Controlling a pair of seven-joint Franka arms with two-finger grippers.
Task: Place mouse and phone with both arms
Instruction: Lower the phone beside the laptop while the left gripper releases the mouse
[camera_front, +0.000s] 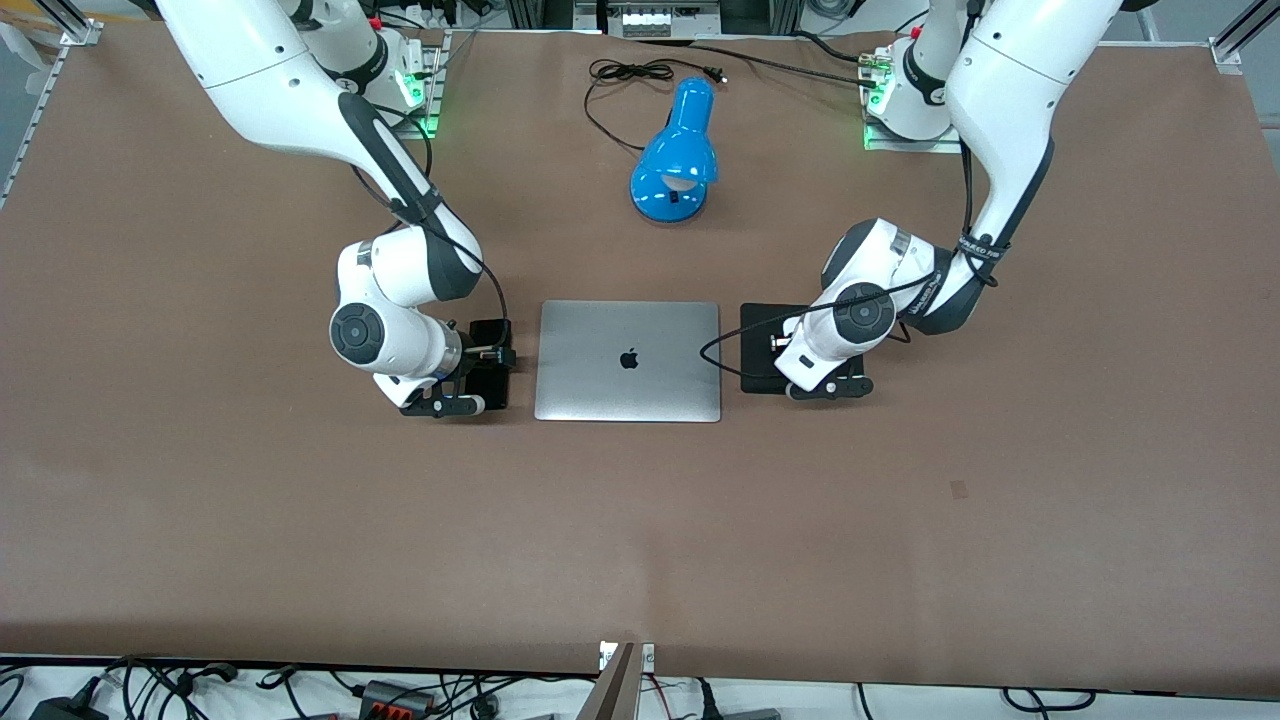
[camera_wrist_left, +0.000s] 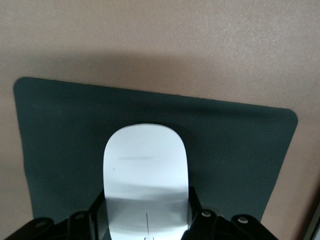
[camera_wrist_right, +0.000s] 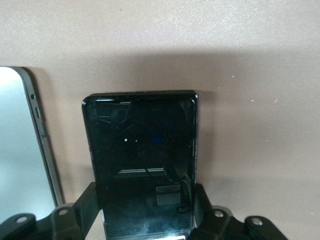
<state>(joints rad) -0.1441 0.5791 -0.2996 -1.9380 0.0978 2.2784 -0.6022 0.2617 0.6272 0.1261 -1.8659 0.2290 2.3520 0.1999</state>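
On the bench (camera_front: 200, 520), seen from the front, both arms are hanging low beside the closed laptop (camera_front: 628, 360). The right tool (camera_front: 480, 385) is sitting at the laptop's edge toward the right arm's end, with the phone (camera_front: 490, 332) showing as a dark slab under the wrist. The left tool (camera_front: 835, 388) is sitting over the black pad (camera_front: 760, 345) at the laptop's other edge; the mouse is hidden by the wrist here. A blue lamp (camera_front: 676, 155) is standing farther from the camera than the laptop, well apart from both tools.

In the left wrist view, the left tool (camera_wrist_left: 147, 220) is clamping the mouse (camera_wrist_left: 145, 175) by its flanks, and the mouse is lying over the middle of the pad (camera_wrist_left: 240, 150), apparently resting on it. A good release here is probably a slow, even parting of the fingers, then a straight lift so the glossy shell is not dragged.

In the right wrist view, the right tool (camera_wrist_right: 147, 220) is gripping the phone (camera_wrist_right: 142, 160) by its long edges, the phone lying flat or nearly so on the bench (camera_wrist_right: 250, 75), just beside the laptop (camera_wrist_right: 20, 150) and parallel to it. Whether it is fully down I cannot tell; I would be settling it before letting go, then rising clear without nudging it toward the laptop.
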